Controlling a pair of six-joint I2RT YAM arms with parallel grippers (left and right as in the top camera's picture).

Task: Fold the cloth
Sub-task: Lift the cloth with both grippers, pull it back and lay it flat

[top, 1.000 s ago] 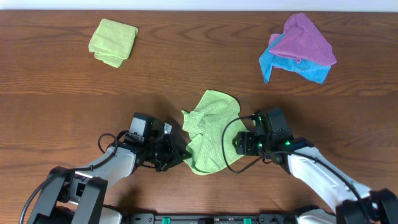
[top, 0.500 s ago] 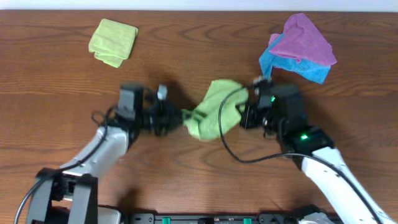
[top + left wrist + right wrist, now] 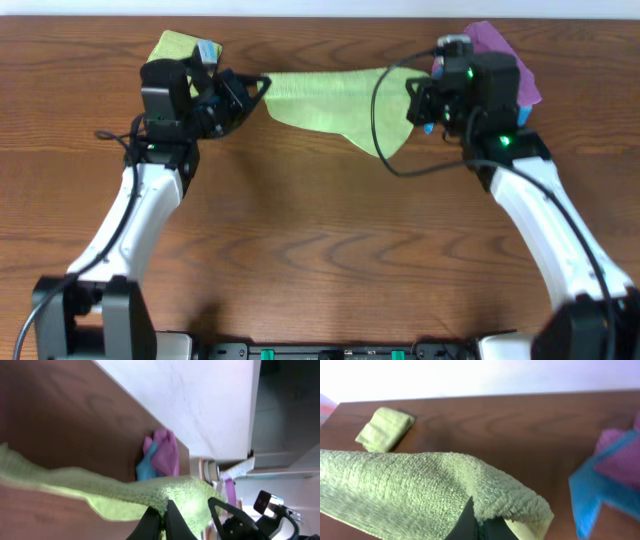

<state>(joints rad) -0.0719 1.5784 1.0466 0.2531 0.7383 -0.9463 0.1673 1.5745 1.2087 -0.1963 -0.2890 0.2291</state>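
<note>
Since half a second earlier, both arms had swung from mid-table toward the far edge and spread wide apart. The cloth (image 3: 335, 100), bunched between them then, was now drawn out into a long band along that edge. I saw it held up off the table (image 3: 320, 260).

The left gripper (image 3: 255, 88) was pinching the cloth's left end near the far left corner. In my left wrist view its fingers (image 3: 150, 522) were pressed together on the terry edge. The right gripper (image 3: 412, 105) was clamped on the right end, toward the far right corner. In the right wrist view the fabric draped over its dark fingertips. Between the two, the cloth sagged to a point toward the near edge, closer to the right gripper than the left.

The pad (image 3: 172, 45) lay at the far left corner, partly hidden behind the left arm. The purple cloth (image 3: 490, 38) sat at the far right corner behind the right wrist, overlapping the blue cloth (image 3: 590, 495) beneath it.
</note>
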